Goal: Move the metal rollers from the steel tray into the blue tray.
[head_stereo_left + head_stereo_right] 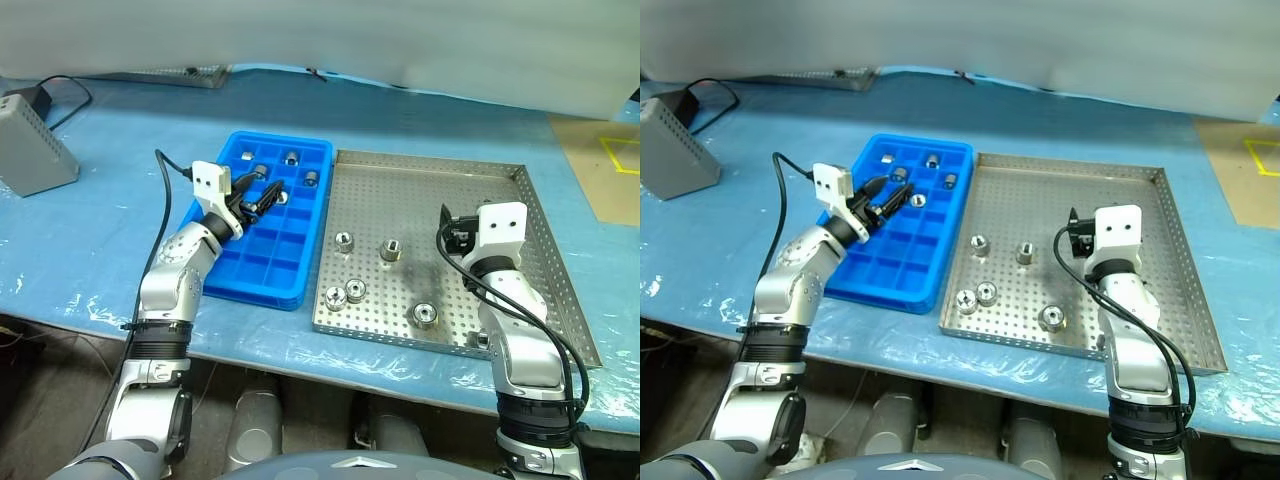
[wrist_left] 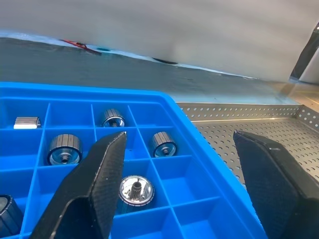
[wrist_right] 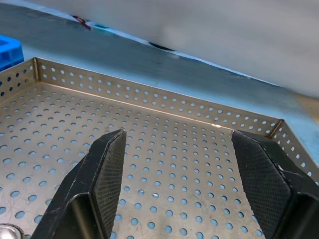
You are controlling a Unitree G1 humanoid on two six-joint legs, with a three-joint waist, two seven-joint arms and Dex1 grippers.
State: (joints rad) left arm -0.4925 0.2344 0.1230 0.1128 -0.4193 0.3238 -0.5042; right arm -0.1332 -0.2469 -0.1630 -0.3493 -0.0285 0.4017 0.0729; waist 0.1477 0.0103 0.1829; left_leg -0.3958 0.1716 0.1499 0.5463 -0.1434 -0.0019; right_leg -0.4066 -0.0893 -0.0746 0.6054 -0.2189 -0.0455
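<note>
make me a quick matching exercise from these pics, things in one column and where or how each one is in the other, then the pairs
Things:
1. left hand
2. right hand
3. blue tray
4. grey box

Places or states:
a. at the table's far left, a black cable beside it
b. open and empty, over bare perforated floor of the steel tray
c. open, over the compartments, nothing between its fingers
d. beside the steel tray, on its left

Pairs: 1-c, 2-b, 3-d, 4-a
</note>
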